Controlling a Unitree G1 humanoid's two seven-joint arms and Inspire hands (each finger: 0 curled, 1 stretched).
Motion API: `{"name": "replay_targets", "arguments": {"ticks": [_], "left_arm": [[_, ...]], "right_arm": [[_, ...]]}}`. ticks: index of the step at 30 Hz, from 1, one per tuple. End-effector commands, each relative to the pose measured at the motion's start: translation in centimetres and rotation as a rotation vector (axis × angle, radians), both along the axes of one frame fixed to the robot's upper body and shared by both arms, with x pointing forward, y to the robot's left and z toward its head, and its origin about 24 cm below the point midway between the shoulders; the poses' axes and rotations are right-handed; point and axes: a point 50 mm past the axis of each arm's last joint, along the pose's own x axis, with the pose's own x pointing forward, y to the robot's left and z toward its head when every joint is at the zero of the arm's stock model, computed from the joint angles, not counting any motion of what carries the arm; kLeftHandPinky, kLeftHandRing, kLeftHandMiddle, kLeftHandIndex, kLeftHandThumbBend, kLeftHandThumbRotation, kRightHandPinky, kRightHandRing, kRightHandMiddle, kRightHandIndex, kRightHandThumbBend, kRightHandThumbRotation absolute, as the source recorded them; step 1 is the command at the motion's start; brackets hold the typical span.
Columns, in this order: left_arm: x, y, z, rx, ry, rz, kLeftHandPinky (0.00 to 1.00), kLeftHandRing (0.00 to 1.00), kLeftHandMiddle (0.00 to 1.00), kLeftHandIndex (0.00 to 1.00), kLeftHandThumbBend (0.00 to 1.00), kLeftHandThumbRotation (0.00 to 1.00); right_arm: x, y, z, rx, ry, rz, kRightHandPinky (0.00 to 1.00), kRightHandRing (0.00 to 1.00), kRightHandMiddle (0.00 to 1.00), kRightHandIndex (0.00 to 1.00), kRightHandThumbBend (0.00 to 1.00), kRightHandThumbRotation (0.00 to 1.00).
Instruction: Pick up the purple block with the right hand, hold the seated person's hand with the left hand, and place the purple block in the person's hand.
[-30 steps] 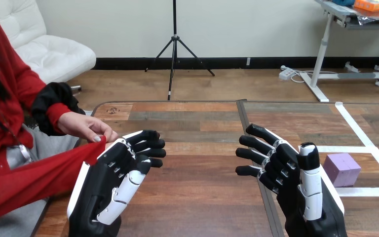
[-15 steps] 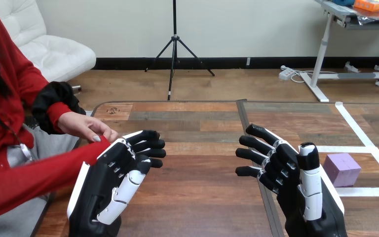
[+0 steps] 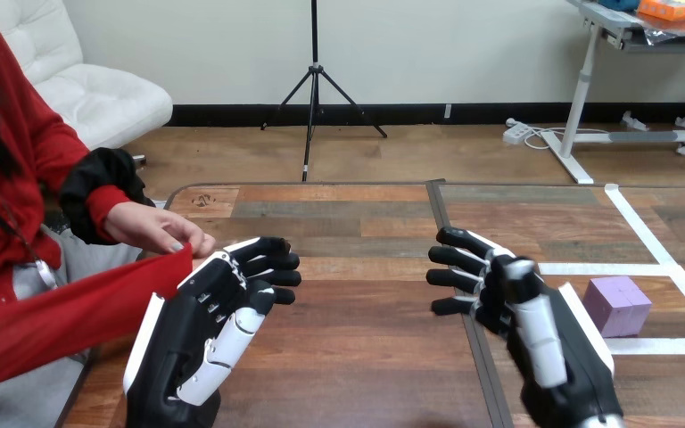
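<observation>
The purple block (image 3: 618, 305) sits on the table at the right, inside white tape lines. Just left of it hovers my right hand (image 3: 535, 330), open with fingers spread, apart from the block. My left hand (image 3: 205, 334) is raised at the lower left, open, fingers pointing up and to the right. The person's hand (image 3: 156, 228) shows at the left, above my left hand's fingertips, pinching the cuff of the red sleeve on their other arm. That red sleeve runs behind my left hand. I cannot tell whether my left hand touches it.
White tape lines (image 3: 647, 239) mark out a square on the right part of the wooden table (image 3: 357, 223). A dark seam (image 3: 450, 241) runs down the table's middle.
My right hand has turned and dipped slightly, its thumb now tilted further to the left. The person's hand and my left hand have hardly moved.
</observation>
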Motion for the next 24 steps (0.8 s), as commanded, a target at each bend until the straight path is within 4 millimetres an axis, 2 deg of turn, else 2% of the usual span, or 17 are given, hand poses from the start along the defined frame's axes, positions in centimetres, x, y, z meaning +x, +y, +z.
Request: {"name": "replay_targets", "arguments": {"ticks": [1,8,14,24], "left_arm": [[1.6,-0.3,2.1,0.002,-0.116,-0.019,0.63,0.67,0.69,0.68,0.62,0.61],[1.6,-0.3,2.1,0.004,-0.111,-0.016,0.63,0.67,0.68,0.68,0.62,0.6],[1.6,-0.3,2.1,0.003,-0.113,-0.015,0.63,0.67,0.68,0.67,0.61,0.6],[1.6,-0.2,2.1,0.002,-0.116,-0.017,0.62,0.66,0.68,0.67,0.59,0.59]], "right_arm": [[3.5,-1.4,2.2,-0.164,-0.146,-0.038,0.67,0.77,0.8,0.81,0.72,1.0],[5.5,-2.7,2.5,-0.345,-0.131,-0.095,0.69,0.78,0.8,0.82,0.7,0.98],[6.8,-3.8,2.9,-0.485,-0.116,-0.129,0.74,0.8,0.82,0.83,0.75,0.99],[8.5,-5.1,3.8,-0.537,-0.132,-0.158,0.77,0.86,0.88,0.87,0.62,0.93]]}}
